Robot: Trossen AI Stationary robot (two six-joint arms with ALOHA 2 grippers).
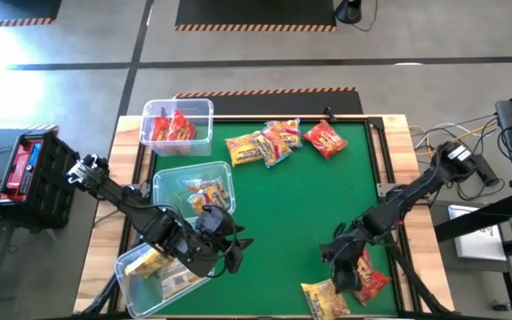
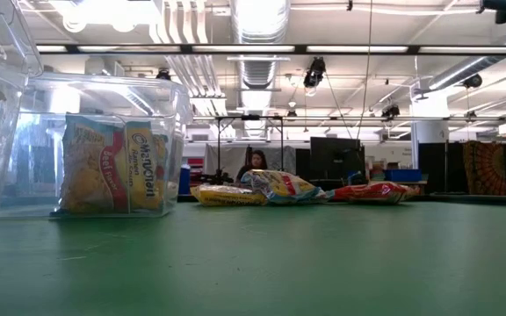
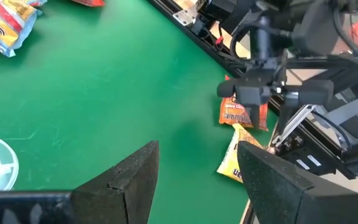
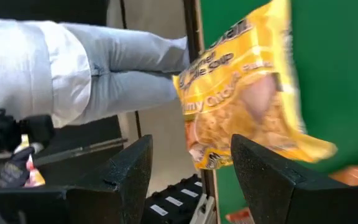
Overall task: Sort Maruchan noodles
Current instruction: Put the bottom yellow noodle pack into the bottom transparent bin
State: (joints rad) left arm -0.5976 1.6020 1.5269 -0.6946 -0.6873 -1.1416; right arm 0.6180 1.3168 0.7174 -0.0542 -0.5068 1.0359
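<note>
Two noodle packets lie flat at the table's near right corner: a red one [image 1: 371, 276] and a yellow one [image 1: 325, 297]. My right gripper [image 1: 338, 255] hovers open just above them. In its wrist view the yellow packet [image 4: 247, 106] lies ahead of the spread fingers, untouched. My left gripper [image 1: 229, 238] is open over bare mat beside the near left bins; its wrist view shows nothing between the fingers [image 3: 197, 165]. A yellow packet [image 1: 246, 149], an orange-and-blue packet [image 1: 279, 138] and a red packet [image 1: 325, 139] lie at the far middle.
Three clear bins stand along the left side: a far one [image 1: 204, 108] with red packets, a middle one [image 1: 165, 182] with orange-and-blue packets, a near one [image 1: 132, 293] with yellow packets. Open green mat lies between the arms. A person in jeans [image 4: 73, 62] stands off the near right edge.
</note>
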